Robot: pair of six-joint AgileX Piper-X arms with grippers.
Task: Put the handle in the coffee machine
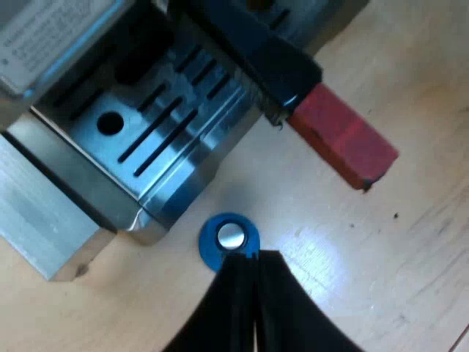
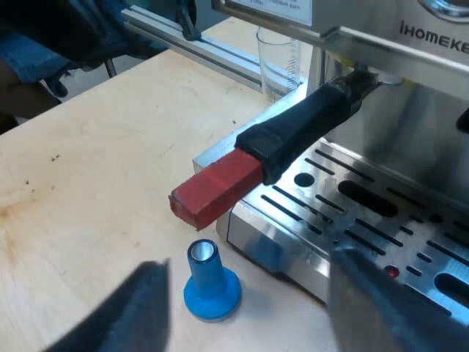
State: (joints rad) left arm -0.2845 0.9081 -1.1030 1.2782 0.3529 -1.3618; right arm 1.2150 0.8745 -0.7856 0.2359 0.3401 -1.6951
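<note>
The holder's dark handle [image 2: 304,128] reaches out from under the espresso machine's [image 2: 410,95] front, over the drip tray [image 2: 366,213], and its red end [image 2: 216,189] juts past the tray's edge above the table. The same handle [image 1: 249,44] and red end [image 1: 341,136] appear from above. A blue tamper [image 1: 229,238] stands upright on the table by the tray's corner [image 1: 146,220]. My left gripper [image 1: 254,257] is shut and holds nothing, its tips just over the tamper's rim. My right gripper [image 2: 249,268] is open wide, with the tamper [image 2: 211,282] between its fingers [image 2: 139,308] untouched.
A measuring glass [image 2: 278,62] stands on the table beside the machine. An aluminium rail [image 2: 198,48] runs along the table's edge beyond it, and an aluminium block [image 1: 37,227] lies next to the machine. A person's blue sleeve [image 2: 33,55] is at the table's far side.
</note>
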